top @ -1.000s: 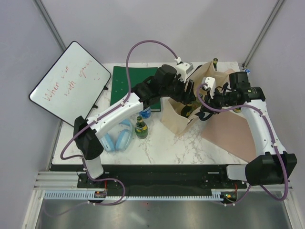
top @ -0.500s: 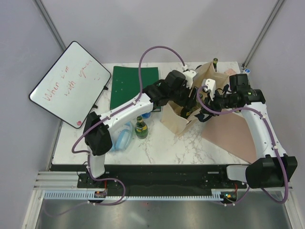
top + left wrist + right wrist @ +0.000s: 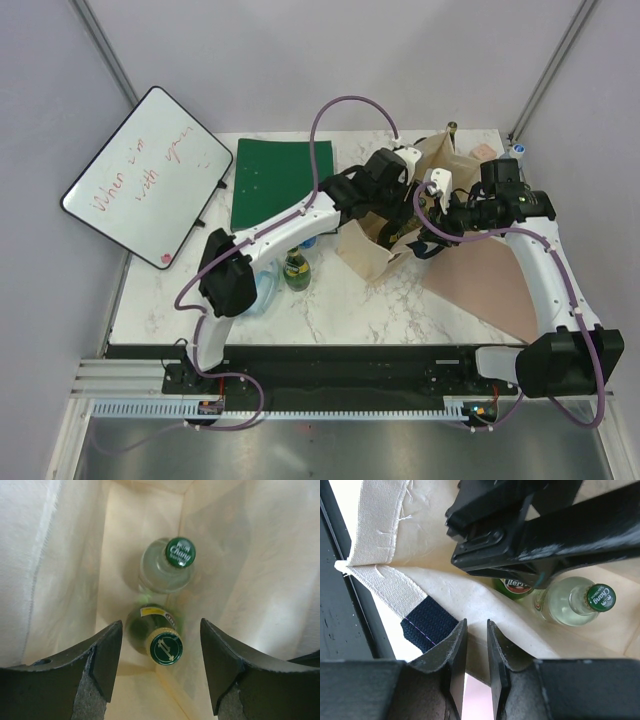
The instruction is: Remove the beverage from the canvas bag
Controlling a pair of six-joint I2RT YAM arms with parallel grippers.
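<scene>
The left gripper (image 3: 160, 626) hangs wide over the dark green bottle (image 3: 165, 647) beside the clear bottle (image 3: 169, 566) deep in the canvas bag (image 3: 55, 555) whose wall the right gripper (image 3: 476, 630) pinches, so a finger may snag cloth

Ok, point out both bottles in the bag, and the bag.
clear bottle (image 3: 167, 569), left wrist view, glass shoulder.
dark green bottle (image 3: 164, 647), left wrist view, its cap.
canvas bag (image 3: 65, 570), left wrist view, inner wall.

The bottle cap (image 3: 180, 552) reads "Chang"; the whiteboard (image 3: 150, 175) begins "When".
</scene>
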